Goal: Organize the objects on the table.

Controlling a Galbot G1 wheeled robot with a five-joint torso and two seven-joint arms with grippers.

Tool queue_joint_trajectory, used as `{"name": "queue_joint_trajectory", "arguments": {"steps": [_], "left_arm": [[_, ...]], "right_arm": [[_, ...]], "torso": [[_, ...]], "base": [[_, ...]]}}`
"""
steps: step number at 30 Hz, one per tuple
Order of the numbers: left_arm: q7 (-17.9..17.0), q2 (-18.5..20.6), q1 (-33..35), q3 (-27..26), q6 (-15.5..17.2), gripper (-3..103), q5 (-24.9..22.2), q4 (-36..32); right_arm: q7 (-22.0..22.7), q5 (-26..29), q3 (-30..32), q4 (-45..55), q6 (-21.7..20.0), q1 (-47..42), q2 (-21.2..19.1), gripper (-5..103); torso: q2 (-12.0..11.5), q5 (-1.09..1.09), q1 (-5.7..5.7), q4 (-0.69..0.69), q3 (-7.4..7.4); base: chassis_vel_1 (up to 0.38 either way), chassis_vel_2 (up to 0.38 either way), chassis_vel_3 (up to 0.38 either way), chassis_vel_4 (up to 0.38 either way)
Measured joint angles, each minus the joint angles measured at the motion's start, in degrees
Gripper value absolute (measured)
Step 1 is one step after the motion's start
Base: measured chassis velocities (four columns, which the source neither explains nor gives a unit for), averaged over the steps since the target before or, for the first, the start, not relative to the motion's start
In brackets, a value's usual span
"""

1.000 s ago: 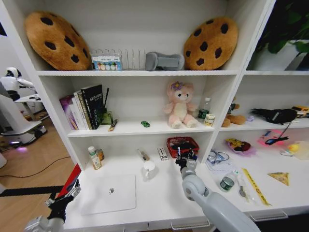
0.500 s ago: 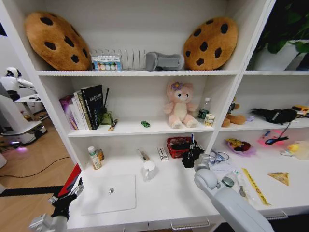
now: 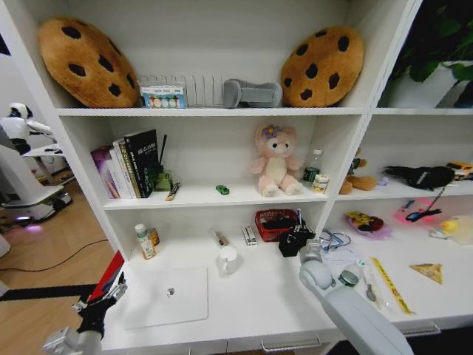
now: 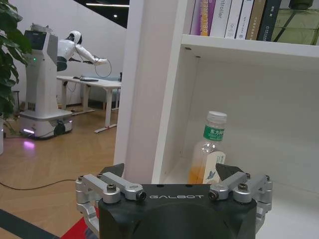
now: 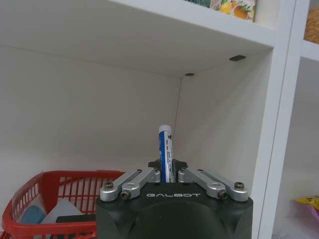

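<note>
My right gripper [image 3: 297, 232] hovers over the white table [image 3: 251, 299], just right of the red basket [image 3: 278, 223], and is shut on a blue and white pen [image 3: 299, 217] that stands upright. In the right wrist view the pen [image 5: 166, 149] rises between the closed fingers [image 5: 138, 178], with the basket [image 5: 45, 199] beside them. My left gripper [image 3: 103, 299] waits open off the table's left front corner, next to the silver laptop [image 3: 166, 296]. A green-labelled jar [image 3: 346, 279], a yellow ruler [image 3: 390, 285] and a yellow triangle [image 3: 430, 271] lie to the right.
A white mug [image 3: 228, 259] stands by the laptop's back right corner and a juice bottle [image 3: 143, 241] at the back left, also the bottle [image 4: 209, 149] ahead of my left gripper [image 4: 169, 172]. A tiny green car [image 3: 222, 189] sits on the shelf above. Shelf uprights flank the bay.
My right gripper has carried the pen to the right, from in front of the basket's middle to its right end, and slightly up. The left gripper has barely shifted.
</note>
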Motion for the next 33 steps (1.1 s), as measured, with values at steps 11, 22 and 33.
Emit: {"name": "queue_joint_trajectory", "arguments": {"steps": [11,22,33], "left_arm": [[0.1,0.1,0.3,-0.5,-0.2,100,-0.6,0.4],[0.3,-0.2,0.3,-0.5,-0.4,100,-0.7,0.7],[0.2,-0.3,0.0,-0.2,-0.3,100,-0.3,0.3]], "right_arm": [[0.3,-0.1,-3.4,-1.5,0.2,2.3,1.1,10],[0.3,0.3,-2.3,-0.1,-0.9,0.0,0.6,38],[1.2,2.3,-0.4,8.2,-2.0,-3.0,-1.0,82]], "torso": [[0.0,0.00,0.00,0.01,0.00],[0.0,0.00,-0.01,0.00,-0.01],[0.0,0.00,-0.01,0.01,0.00]], "base": [[0.000,0.000,0.000,0.000],[0.000,0.000,0.000,0.000],[0.000,0.000,0.000,0.000]]}}
